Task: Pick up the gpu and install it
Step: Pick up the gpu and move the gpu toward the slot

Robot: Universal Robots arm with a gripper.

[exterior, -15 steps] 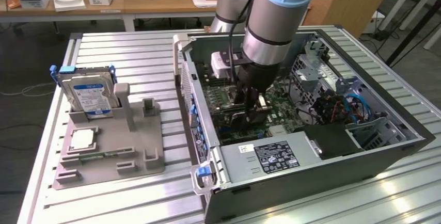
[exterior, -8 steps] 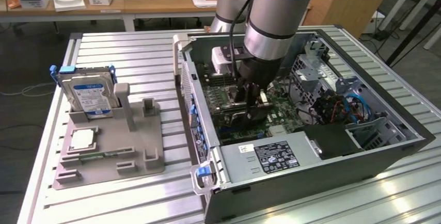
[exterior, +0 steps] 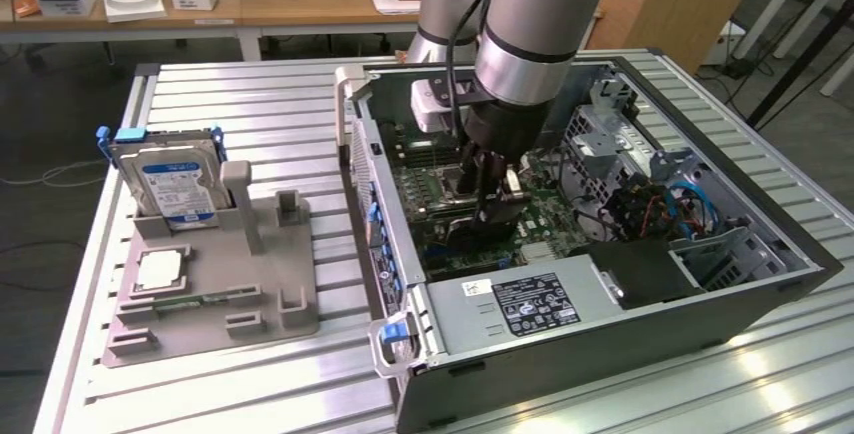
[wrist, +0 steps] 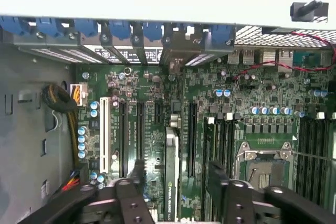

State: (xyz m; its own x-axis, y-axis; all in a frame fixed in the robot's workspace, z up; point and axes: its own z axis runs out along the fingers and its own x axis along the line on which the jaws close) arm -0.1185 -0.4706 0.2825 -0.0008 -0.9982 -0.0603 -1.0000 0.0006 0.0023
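A: One arm, reaching down into the open computer case (exterior: 747, 294) on the slatted metal table (exterior: 240, 104). Its gripper (exterior: 489, 186) hangs just over the green motherboard (exterior: 554, 222), about midway along the case.

B: Holding anything?

A: No — the jaws stand wide and grip nothing. From the wrist, the two dark fingers (wrist: 137, 174) sit either side of the gpu (wrist: 171, 177).

B: So where is the gpu exactly?

A: It stands on edge in a long slot of the motherboard (wrist: 157, 124), seen edge-on as a thin strip, with its silvery end bracket (wrist: 180, 51) up against the case's rear wall, among the blue slot clips (wrist: 121, 29). The fingers flank it; I cannot tell whether either one touches it.

B: And beside the case?

A: On the exterior view's left, a grey holder tray (exterior: 214, 299) lies on the table. A silver hard drive (exterior: 174, 184) with a blue label stands upright in its far end, and a small green memory stick (exterior: 198, 301) lies flat nearer the front. A grey power supply (exterior: 527, 306) with a black sticker fills the near end of the case — well apart from the gripper.
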